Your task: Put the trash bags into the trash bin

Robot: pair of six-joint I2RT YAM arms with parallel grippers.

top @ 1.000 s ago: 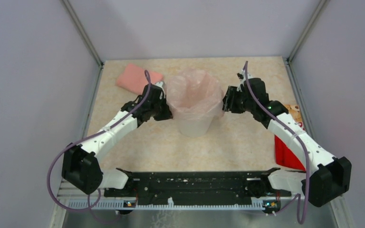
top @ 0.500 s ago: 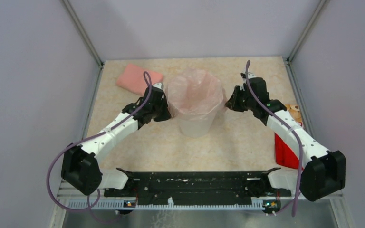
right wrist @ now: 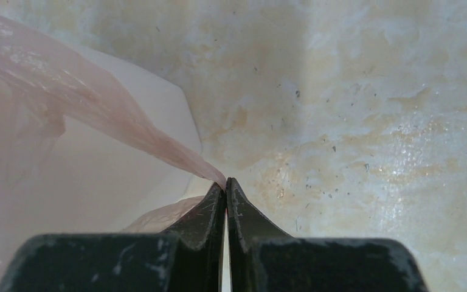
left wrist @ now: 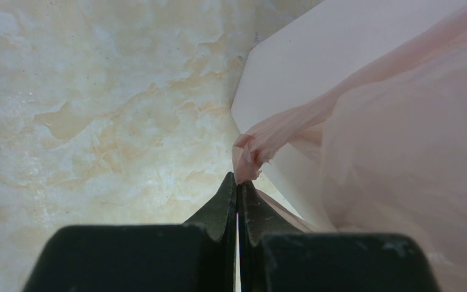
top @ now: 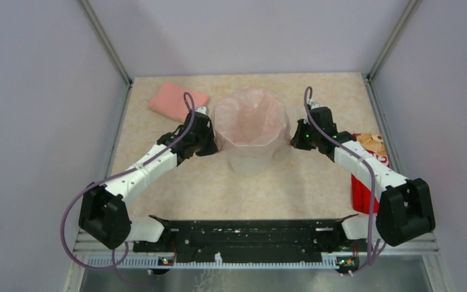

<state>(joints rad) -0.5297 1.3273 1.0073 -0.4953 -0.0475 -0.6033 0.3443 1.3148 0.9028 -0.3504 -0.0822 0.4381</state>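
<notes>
Top view: the bin (top: 250, 161) stands upright mid-table w/ the bag (top: 249, 118) lining it, thin pink film spread open across the mouth and draped over the rim. The left gripper (top: 211, 139) sits against the bin's left side just below the rim, and the right gripper (top: 294, 139) sits against its right side at about the same height; each meets the bag's overhang. A folded pink cloth (top: 177, 100) lies at the far left of the table (top: 231, 194), apart from the bin. A red packet (top: 365, 188) lies by the right edge, partly under the right arm. Left wrist view: the left gripper (left wrist: 238, 182) has its fingers pressed together on the bag (left wrist: 401, 134), a crumpled tuft of film poking out past the tips. The film runs up and right from there over the white bin (left wrist: 316, 67), w/ bare table (left wrist: 97, 109) to the left. Right wrist view: the right gripper (right wrist: 226, 185) is also clamped tight on the bag (right wrist: 67, 91), a taut strand of film running from the tips up and left across the bin (right wrist: 134, 158). Speckled table (right wrist: 371, 121) fills the right half
</notes>
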